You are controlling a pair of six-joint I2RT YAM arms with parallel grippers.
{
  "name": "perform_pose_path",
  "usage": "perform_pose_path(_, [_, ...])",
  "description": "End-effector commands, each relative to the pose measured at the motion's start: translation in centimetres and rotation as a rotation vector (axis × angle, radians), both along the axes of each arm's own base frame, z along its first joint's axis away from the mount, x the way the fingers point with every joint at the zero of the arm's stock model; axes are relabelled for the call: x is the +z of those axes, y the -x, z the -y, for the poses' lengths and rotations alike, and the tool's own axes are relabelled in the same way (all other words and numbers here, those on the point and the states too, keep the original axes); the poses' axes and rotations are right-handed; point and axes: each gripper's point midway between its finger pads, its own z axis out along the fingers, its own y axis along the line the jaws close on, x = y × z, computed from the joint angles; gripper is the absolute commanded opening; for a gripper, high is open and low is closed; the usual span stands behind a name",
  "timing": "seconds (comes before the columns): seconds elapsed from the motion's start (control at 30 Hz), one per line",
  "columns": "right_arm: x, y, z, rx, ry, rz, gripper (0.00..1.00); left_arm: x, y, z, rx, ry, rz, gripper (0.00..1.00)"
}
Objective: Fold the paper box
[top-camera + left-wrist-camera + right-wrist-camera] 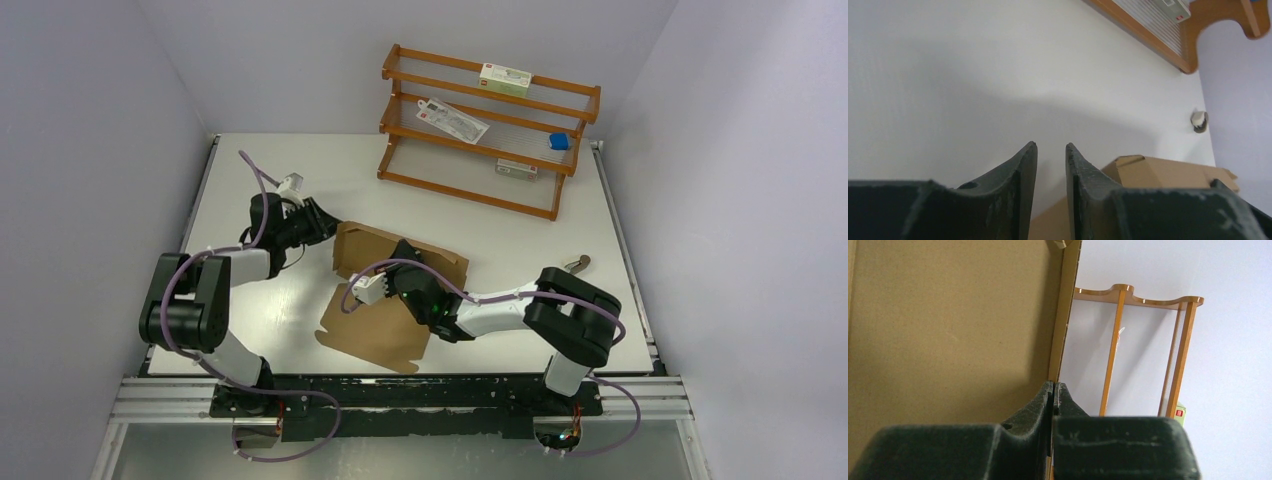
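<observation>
The paper box (pixel 385 300) lies on the white worktop (pixel 300 170), between the two end effectors. It is plain brown cardboard. One part is flat on the worktop on the near side of the right end effector (pixel 403 252), and another part is raised just where this end effector is.

In the right wrist view the right end effector (pixel 1053 384) has its two fingers pressed almost together. A thin edge of the paper box (pixel 948 330) runs down into the slit between them, so it pinches this edge. The wide brown face fills the space to the left of the fingers. Beyond the fingertips and to the right stands a wooden rack (pixel 1118 340).

The left end effector (pixel 325 225) is at the left end of the raised cardboard; I cannot tell if it touches it. In the left wrist view its fingers (pixel 1025 170) are parted by a narrow gap and there is nothing between them. A folded corner of the paper box (pixel 1158 172) shows just to the right of the right-hand finger, and some cardboard also below the gap. Far ahead of the fingertips is the bottom of the rack (pixel 1148 35). A small round object (pixel 1199 121) rests on the worktop ahead and to the right.
</observation>
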Motion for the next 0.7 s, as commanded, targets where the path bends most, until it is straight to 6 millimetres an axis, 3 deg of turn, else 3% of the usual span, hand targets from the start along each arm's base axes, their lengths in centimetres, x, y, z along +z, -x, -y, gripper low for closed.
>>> perform_pose_path(0.0, [0.8, -0.2, -0.9, 0.008, -0.008, 0.032, 0.00, 2.2, 1.3, 1.7, -0.084, 0.056, 0.078, 0.32])
perform_pose_path(0.4, [0.6, -0.1, -1.0, 0.020, -0.027, 0.041, 0.00, 2.6, 3.9, 4.3, -0.186, 0.030, 0.126, 0.29])
perform_pose_path(0.67, [1.3, 0.0, -1.2, 0.036, -0.048, 0.044, 0.00, 3.4, 4.7, 4.6, -0.218, 0.024, 0.179, 0.26])
